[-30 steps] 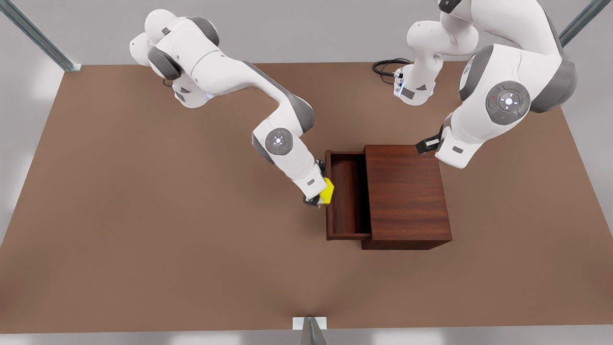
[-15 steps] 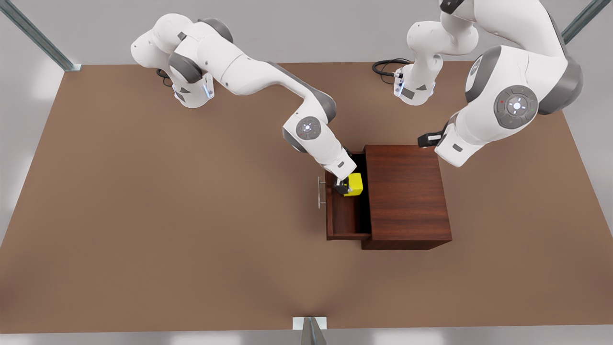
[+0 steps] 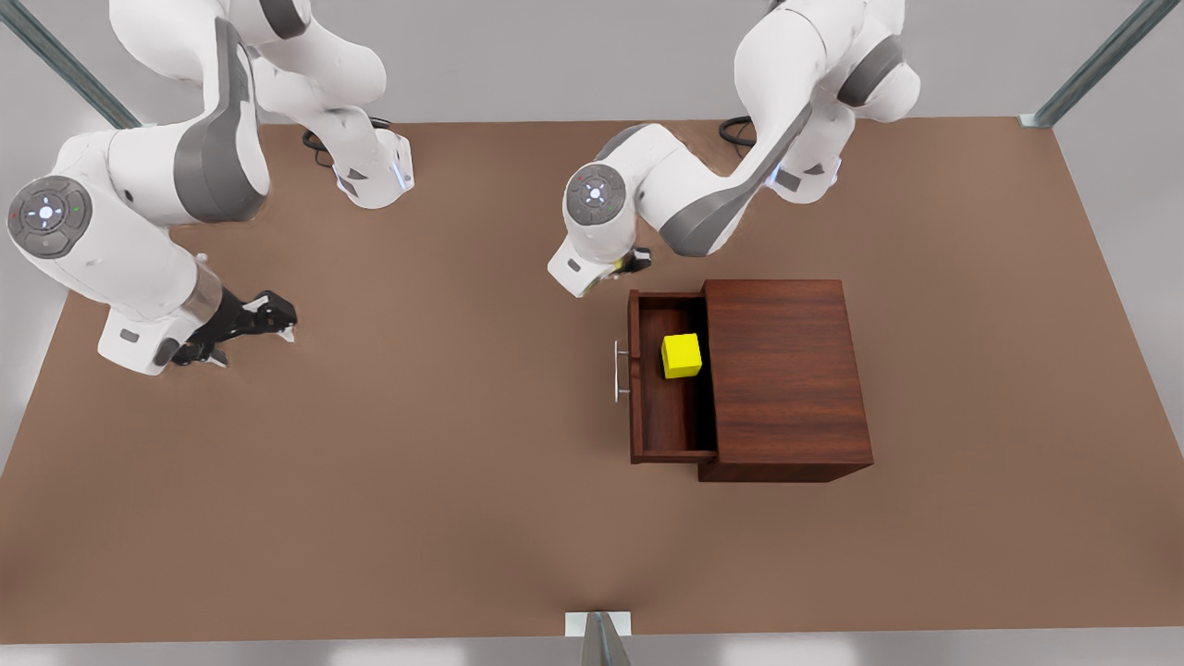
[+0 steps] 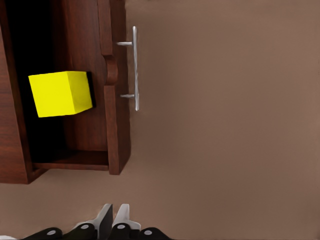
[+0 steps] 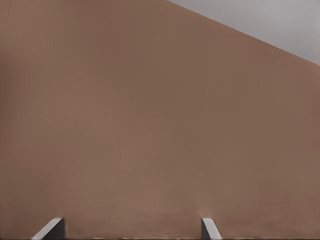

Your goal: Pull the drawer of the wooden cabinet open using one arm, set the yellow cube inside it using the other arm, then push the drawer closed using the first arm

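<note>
The wooden cabinet (image 3: 786,370) stands right of the table's middle, its drawer (image 3: 666,416) pulled open toward the front view's left. Inside the drawer rests the yellow cube (image 3: 682,356), free of any gripper; the left wrist view shows this cube (image 4: 60,93) behind the drawer front (image 4: 117,125) and its silver handle (image 4: 135,67). My left gripper (image 3: 634,262) hovers just beyond the drawer's far corner, fingers shut (image 4: 113,220) on nothing. Far off at the front view's left, my right gripper (image 3: 277,319) is open (image 5: 131,230) over bare table.
The brown table (image 3: 416,462) stretches wide around the cabinet. Both arm bases (image 3: 370,176) sit along the far edge, with a black cable (image 3: 740,129) by the one on the front view's right. Metal frame posts (image 3: 1101,60) stand at the corners.
The right gripper let go of the yellow cube in the drawer and drew far back to the front view's left. The left arm swung from behind the cabinet to the drawer's far corner.
</note>
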Robot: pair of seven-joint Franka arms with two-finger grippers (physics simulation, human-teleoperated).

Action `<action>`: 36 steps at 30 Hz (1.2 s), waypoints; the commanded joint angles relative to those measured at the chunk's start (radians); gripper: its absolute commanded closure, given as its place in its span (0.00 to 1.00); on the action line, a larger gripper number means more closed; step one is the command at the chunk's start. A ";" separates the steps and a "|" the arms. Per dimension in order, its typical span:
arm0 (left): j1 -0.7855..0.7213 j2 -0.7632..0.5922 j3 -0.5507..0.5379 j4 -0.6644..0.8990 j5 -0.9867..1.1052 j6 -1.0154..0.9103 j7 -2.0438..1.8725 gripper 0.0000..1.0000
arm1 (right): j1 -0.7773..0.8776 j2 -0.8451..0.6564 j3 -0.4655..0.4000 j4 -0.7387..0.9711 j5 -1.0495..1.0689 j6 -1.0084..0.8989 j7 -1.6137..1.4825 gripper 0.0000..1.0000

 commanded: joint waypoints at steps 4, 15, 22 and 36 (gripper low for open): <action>-0.014 0.146 0.004 0.025 0.069 0.536 -2.163 0.79 | -0.022 -0.091 0.002 -0.124 -0.026 -0.108 0.450 0.00; 0.018 0.212 0.021 -0.051 0.066 0.458 -2.104 0.79 | -0.025 -0.068 0.000 -0.114 -0.040 -0.069 0.439 0.00; 0.028 0.215 0.018 -0.098 0.063 0.392 -1.993 0.79 | -0.025 -0.060 -0.002 -0.117 -0.038 -0.072 0.396 0.00; 0.097 0.243 -0.009 -0.138 0.058 0.410 -1.633 0.79 | -0.025 -0.049 -0.002 -0.115 -0.023 -0.070 0.393 0.00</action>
